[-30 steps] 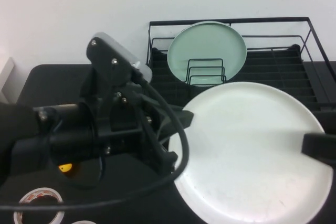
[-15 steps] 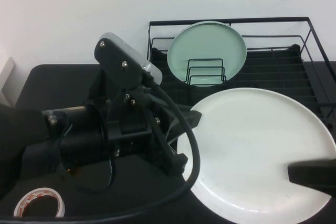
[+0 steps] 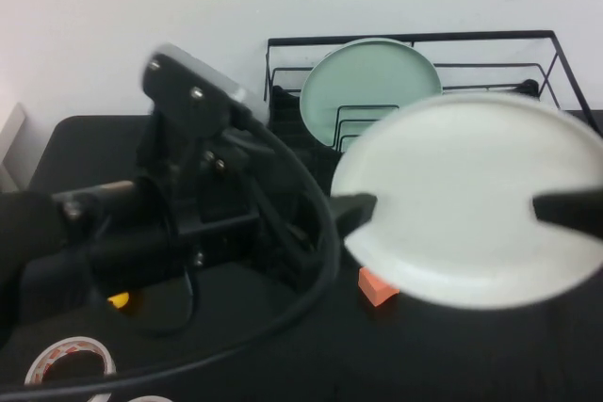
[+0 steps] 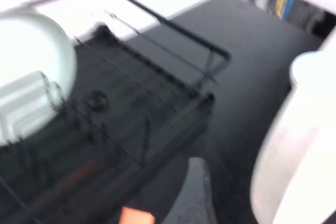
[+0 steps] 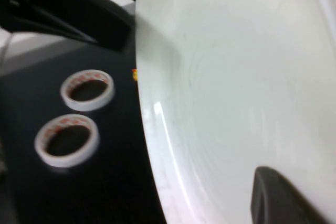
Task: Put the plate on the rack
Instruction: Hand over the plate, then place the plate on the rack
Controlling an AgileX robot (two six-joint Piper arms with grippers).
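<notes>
A: Looking for the plate (image 3: 466, 200). Where?

B: Up off the bench (image 3: 89, 138), hanging in the air on the robot's side of the rack (image 3: 556, 68). Covering the lower right edge of the green plate (image 3: 372, 91) in the high view; cannot tell whether touching.

A: Facing which way?

B: Tilted, with the broad white face turned up toward the raised camera. Seen from there as an oval stretched left to right. Round, so no true long axis of its own.

A: Held by what?

B: Clamped by the right claw (image 3: 551, 209) at the right rim. Confirmed in the right wrist view by a dark finger (image 5: 273, 198) lying flat on the white face.

A: And the left claw (image 3: 358, 209)?

B: Sitting at the plate's left rim in the high view, but released. In the left wrist view, just one dark finger (image 4: 195, 192), standing apart from the plate's edge with dark bench between.

A: Anything in the rack?

B: Only the green plate, standing upright among the wire dividers toward the rack's left end, face toward the robot.

A: And on the bench?

B: A small orange block (image 3: 377, 286) just under the plate's left part. Two tape rolls (image 5: 86, 90) lying flat side by side, near the robot's left.
</notes>
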